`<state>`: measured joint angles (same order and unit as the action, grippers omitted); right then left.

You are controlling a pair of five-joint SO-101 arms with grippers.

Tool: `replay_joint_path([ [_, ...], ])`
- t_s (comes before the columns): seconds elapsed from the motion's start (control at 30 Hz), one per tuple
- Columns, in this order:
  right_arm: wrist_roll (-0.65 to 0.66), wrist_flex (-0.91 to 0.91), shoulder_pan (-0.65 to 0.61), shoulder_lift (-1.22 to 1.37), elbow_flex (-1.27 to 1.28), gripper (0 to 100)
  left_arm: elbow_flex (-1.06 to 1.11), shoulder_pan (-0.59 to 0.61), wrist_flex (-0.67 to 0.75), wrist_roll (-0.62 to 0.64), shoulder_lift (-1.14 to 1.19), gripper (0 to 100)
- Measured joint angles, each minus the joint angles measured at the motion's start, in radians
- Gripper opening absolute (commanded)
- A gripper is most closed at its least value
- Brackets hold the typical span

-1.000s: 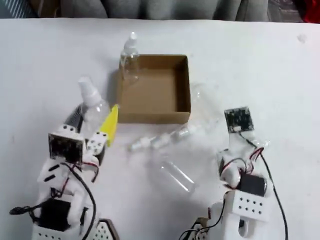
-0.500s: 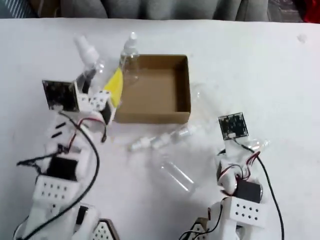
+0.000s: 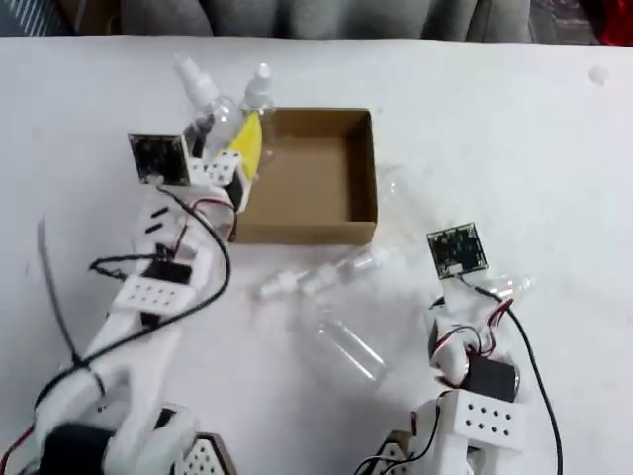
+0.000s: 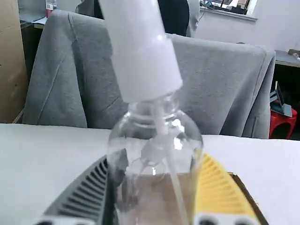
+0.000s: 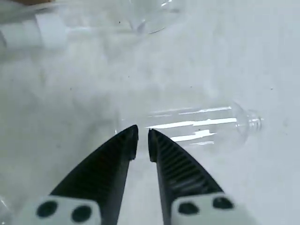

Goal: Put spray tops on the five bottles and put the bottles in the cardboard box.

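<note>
My left gripper is shut on a clear bottle that carries a white spray top. It holds the bottle upright at the far left corner of the cardboard box. A second capped bottle stands right beside it, inside the box. An uncapped bottle lies on the table just beyond my right gripper, whose fingers are together and hold nothing. Three loose spray tops lie in front of the box.
Another clear bottle lies to the right of the box. The right arm sits at the near right of the white table. A grey cushioned seat stands behind the table.
The left arm has carried its capped bottle from the box's near left corner up and away to the far left corner. The right arm has drawn back slightly.
</note>
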<state>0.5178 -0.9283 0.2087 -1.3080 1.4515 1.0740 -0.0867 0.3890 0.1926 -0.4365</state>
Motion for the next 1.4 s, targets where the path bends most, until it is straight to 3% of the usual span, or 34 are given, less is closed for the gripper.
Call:
replay_joint_path([
  [0.73, 0.005, 0.038, 0.0, 0.0, 0.028, 1.7, -0.132, -0.032, 0.528, -0.003, 0.644, 2],
  [0.93, 0.005, 0.038, 0.0, 0.0, 0.029, 1.7, -0.198, -0.032, 0.589, -0.083, 0.764, 2],
  [1.4, 0.034, 0.038, 0.0, 0.0, 0.029, 1.7, -0.302, -0.031, 0.598, -0.091, 0.908, 2],
])
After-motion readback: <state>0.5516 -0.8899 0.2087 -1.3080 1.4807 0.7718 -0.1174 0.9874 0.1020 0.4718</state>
